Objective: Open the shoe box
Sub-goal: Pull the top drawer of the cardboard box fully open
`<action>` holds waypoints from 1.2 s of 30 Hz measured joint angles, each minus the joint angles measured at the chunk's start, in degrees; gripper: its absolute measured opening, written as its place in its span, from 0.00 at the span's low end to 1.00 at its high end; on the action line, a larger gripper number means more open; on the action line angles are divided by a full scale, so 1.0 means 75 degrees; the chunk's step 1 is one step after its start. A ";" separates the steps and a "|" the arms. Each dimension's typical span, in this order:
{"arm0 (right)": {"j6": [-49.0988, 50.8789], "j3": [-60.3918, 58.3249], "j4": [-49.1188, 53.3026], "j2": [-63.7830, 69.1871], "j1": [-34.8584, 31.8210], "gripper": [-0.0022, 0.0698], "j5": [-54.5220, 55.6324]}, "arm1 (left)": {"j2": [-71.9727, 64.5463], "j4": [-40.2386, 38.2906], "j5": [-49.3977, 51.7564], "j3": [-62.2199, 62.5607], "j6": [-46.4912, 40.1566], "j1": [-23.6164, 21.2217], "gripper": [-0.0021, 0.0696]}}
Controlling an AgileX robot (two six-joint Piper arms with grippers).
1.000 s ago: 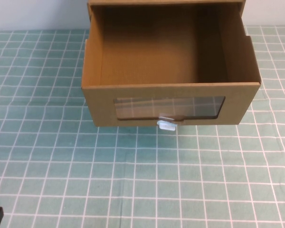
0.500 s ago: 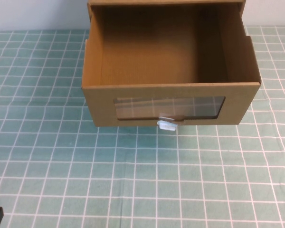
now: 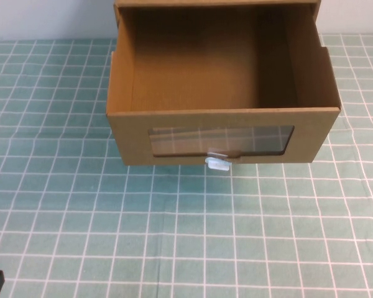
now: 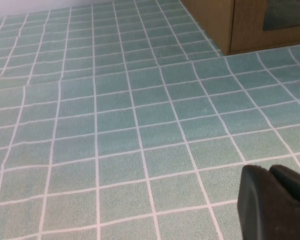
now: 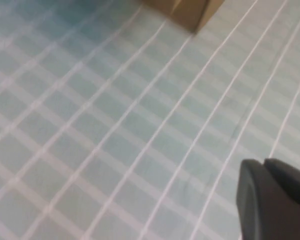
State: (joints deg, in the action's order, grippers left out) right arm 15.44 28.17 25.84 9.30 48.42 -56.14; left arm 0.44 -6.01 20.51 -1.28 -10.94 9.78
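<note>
Over cloth (image 3: pixel 174 217): left pincer (image 4: pixel 269 172), right pincer (image 5: pixel 264 165).

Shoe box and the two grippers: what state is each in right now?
shoe box: drawer pulled out, open, empty.
pull tab: free, nothing gripping it.
left gripper: shut, empty, above the cloth, clear of the box.
right gripper: shut, empty, above the cloth, clear of the box.

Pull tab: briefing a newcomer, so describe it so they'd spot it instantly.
Past the left gripper and right gripper, parked robot-side, the shoe box stands on the green checked cloth. Below its front window sits the pull tab, the only pale piece.
</note>
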 joint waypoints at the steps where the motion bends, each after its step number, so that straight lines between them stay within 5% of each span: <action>1: 0.0000 -0.0032 -0.0002 -0.0207 -0.0415 0.01 0.0546 | 0.0000 0.0000 0.0000 0.0000 0.0000 -0.0013 0.02; 9: 0.0000 -0.1050 -0.1261 -0.1345 -0.3329 0.01 0.4594 | 0.0000 0.0000 0.0000 0.0000 -0.0014 -0.0013 0.02; 19: 0.0000 -0.3894 -0.1956 -0.1357 -0.4651 0.01 0.5027 | 0.0017 0.0000 0.0000 0.0000 -0.0014 -0.0013 0.02; 36: -0.0028 -0.3940 -0.3112 -0.1357 -0.6056 0.01 0.4360 | 0.0017 0.0000 0.0013 0.0000 -0.0066 -0.0013 0.02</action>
State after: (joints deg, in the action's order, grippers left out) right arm 15.23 -1.39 2.50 -0.88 3.00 -23.43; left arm 0.57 -6.01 20.61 -1.28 -11.43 9.68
